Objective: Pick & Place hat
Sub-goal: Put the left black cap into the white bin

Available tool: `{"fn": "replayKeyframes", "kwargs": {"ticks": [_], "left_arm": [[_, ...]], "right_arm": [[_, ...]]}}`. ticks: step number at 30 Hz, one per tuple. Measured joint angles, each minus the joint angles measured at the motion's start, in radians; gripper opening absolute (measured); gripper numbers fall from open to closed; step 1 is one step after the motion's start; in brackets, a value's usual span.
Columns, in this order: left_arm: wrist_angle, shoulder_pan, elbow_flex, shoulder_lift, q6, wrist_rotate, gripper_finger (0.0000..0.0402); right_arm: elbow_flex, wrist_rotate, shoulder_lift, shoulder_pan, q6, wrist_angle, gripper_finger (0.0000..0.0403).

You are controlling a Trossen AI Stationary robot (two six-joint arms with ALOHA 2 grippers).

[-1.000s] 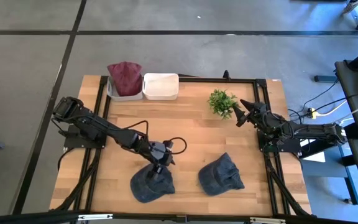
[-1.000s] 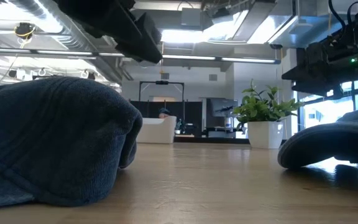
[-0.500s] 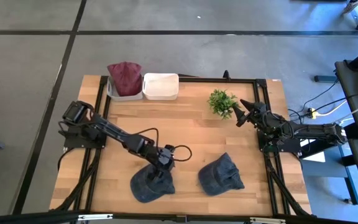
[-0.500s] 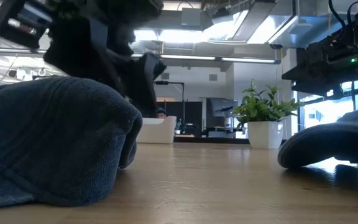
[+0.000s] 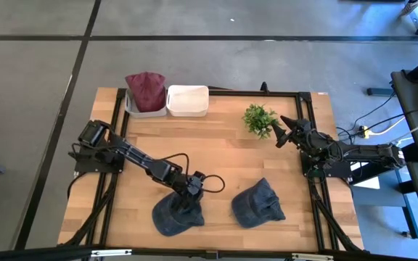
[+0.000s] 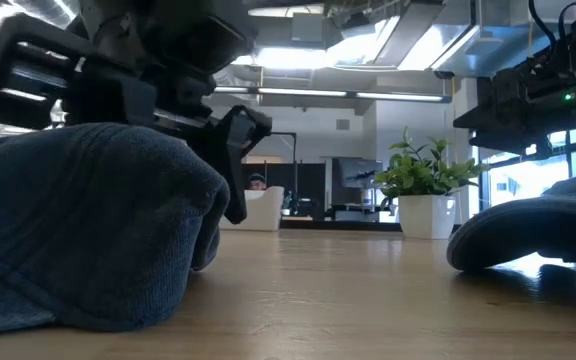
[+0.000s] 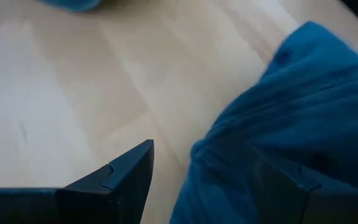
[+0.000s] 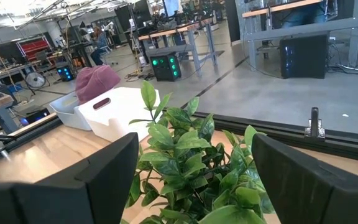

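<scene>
Two blue hats lie on the wooden table. One hat sits near the near edge, the other hat to its right. My left gripper is low over the far side of the first hat. It is open, and a bunched part of that hat lies between its fingers. My right gripper is open and waits at the table's right side, facing the potted plant. My left gripper comes at the hat's far part slanting down from the far left. One finger lies against or in the bunched cloth. The other finger stands over bare table. I cannot tell whether the cloth is touched. The hat rests on the table.
A white bin at the far left holds a maroon hat, and a second white bin stands beside it. The plant stands at the far right. Bare wood lies mid-table. A black frame runs along the table's edges.
My left gripper has moved down and toward the near edge. It has come from above the hat to sit low at the hat's far side, with the cloth between its open fingers. The hats have stayed where they were.
</scene>
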Motion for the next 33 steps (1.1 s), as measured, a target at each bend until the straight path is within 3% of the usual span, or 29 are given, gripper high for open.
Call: {"fn": "replayKeyframes", "kwargs": {"ticks": [15,33], "left_arm": [[0.005,-0.028,0.005,0.109,-0.062,0.03,0.0225],[0.052,-0.015,-0.003,0.072,-0.092,-0.045,0.0044]], "right_arm": [[0.0,0.0,0.0,0.0,0.003,0.0,0.0314],[0.0,0.0,0.0,0.0,0.003,0.0,0.0314]]}}
